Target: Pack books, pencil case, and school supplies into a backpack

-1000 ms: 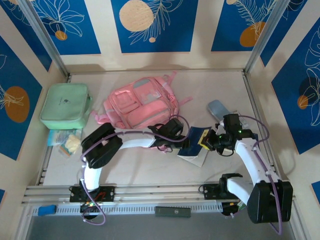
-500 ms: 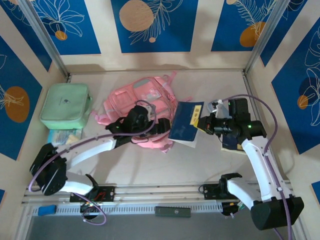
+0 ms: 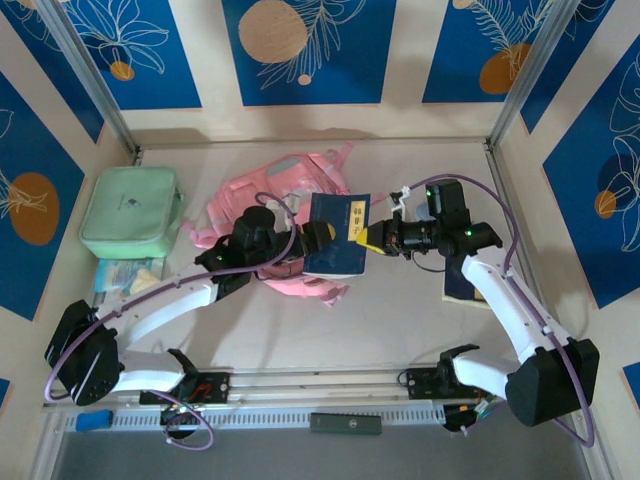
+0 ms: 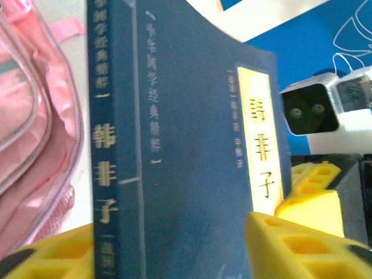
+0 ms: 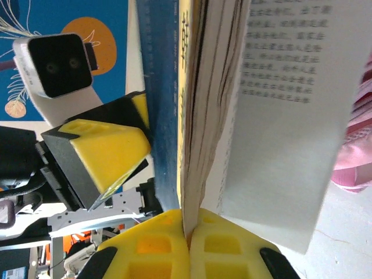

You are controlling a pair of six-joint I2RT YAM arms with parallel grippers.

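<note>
Navy book (image 3: 338,235), a yellow label on its cover, hung raised between the two arms, and we saw it overlapping the right-hand edge of the pink backpack (image 3: 285,185). Its long axis ran away from the arm bases, with the cover turned up toward the overhead camera.

The right gripper (image 3: 372,238) was clamped tight on the book's right edge (in its own wrist view, the yellow fingers pinched the pages between them). The left gripper (image 3: 322,236) sat at the spine side, jaws partly apart with the book between them. We could not tell whether they pressed on the covers or merely straddled them.

The backpack lay to the left of the book and beneath it, under the left arm, so the left arm was the nearer one. We judged that the book would need to go leftward and down, spine first, though we could not make out an open mouth on the bag.

A second navy book (image 3: 462,285) lay flat on the table (image 3: 400,330) under the right forearm, well apart from the backpack.
</note>
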